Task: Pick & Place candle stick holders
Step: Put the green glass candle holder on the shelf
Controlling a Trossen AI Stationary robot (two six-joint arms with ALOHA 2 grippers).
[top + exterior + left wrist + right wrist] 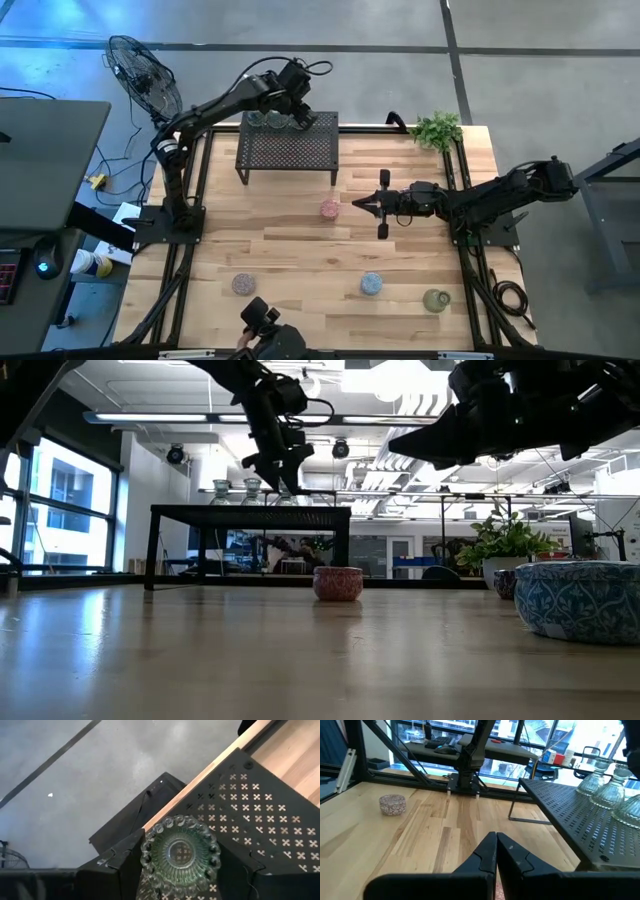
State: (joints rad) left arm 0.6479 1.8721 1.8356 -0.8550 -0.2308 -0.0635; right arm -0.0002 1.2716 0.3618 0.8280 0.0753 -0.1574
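A black mesh rack stands at the far middle of the table. Three clear-greenish candle stick holders stand along its far edge. My left gripper reaches down over the rightmost one, its fingers on either side of it; that holder rests with its base on the mesh. A pink holder sits mid-table. Mauve, blue and green holders sit near the front edge. My right gripper hovers shut and level just right of the pink holder. My left gripper comes slanting down from above, with a finger on each side of the holder's beaded rim. One finger lies close against the rim, and the other stands a little off it. I cannot tell whether either touches the glass.
A small green potted plant stands at the far right corner. A black fan stands beyond the far left corner. The open wood between the rack and the front row holds only the pink holder.
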